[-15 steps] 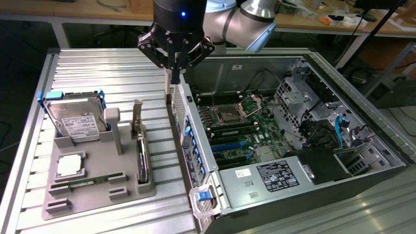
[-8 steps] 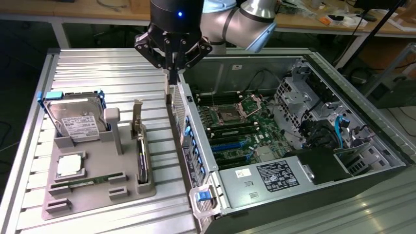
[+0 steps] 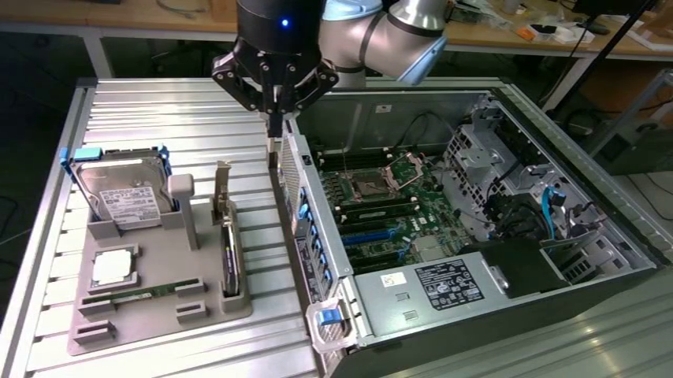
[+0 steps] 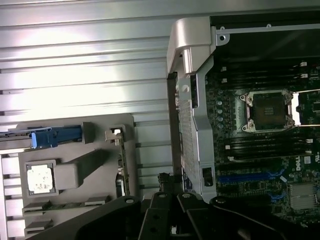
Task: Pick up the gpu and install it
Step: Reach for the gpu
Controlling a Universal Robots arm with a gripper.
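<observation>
A ribbed metal tabletop (image 3: pixel 158 118) carries a grey holder (image 3: pixel 158 307) towards the exterior view's left and an open case (image 3: pixel 589 315) on the exterior view's right, lying on its side with the board (image 3: pixel 389 197) exposed. Behind them run wooden benches (image 3: pixel 505 35) strewn with small clutter, with dark floor below. The holder keeps a drive (image 3: pixel 121 189) upright at its far end. The gpu (image 3: pixel 229 252) stands on its long edge in a slot along the holder's side nearest the case. It is a slim dark card, and its silver bracket rises at the far end. The wrist view shows the gpu (image 4: pixel 120 172) edge-on in the same slot, with a strip of bare tabletop between it and the case. The claw (image 3: pixel 276 126) is clenched with nothing between its fingers, and it hangs pointing down over the case's rear wall, near the wall's far end. Whether its tip touches the wall cannot be told. In the wrist view the claw (image 4: pixel 164 181) sits just beside that wall, apart from the gpu.
</observation>
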